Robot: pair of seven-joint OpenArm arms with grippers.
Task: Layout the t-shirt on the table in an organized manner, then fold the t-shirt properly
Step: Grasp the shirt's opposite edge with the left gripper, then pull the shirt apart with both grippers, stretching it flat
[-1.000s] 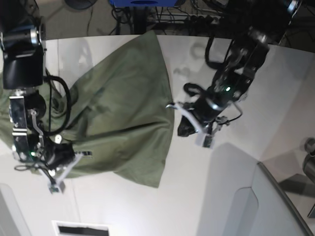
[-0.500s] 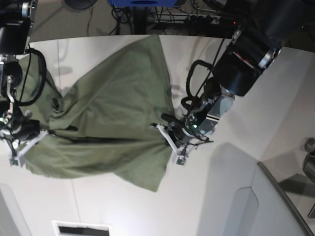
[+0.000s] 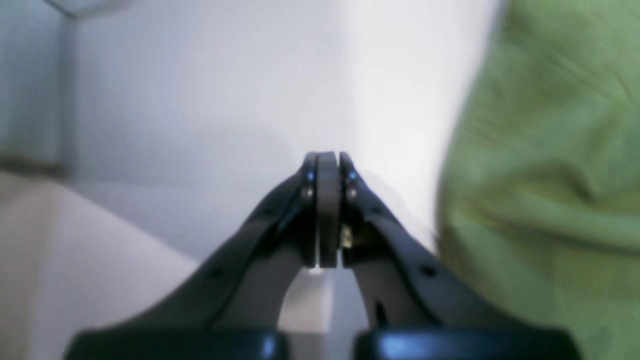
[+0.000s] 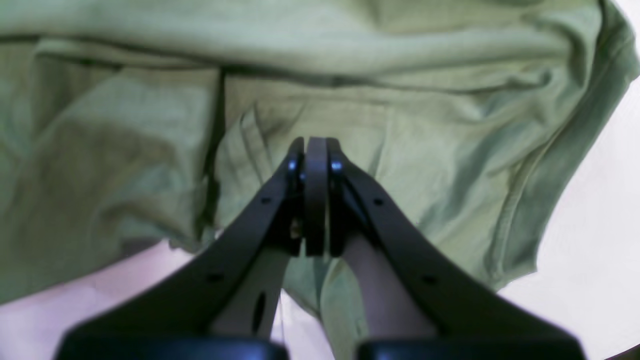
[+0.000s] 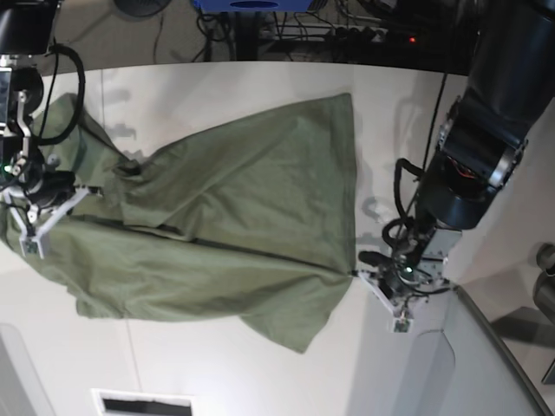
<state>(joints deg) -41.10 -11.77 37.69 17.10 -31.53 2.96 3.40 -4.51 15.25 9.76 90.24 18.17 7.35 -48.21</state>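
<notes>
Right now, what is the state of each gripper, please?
Left gripper: closed, nothing visible between the jaws; olive-green cotton t-shirt lies beside it.
Right gripper: closed, over the t-shirt; a grasp cannot be told.

place: robotics lab/test bench | evidence: two black robot arms working over a plain white surface with a curved edge | loose cables and dark equipment on the floor behind it | blue unit at the far edge | nothing domestic in view
</notes>
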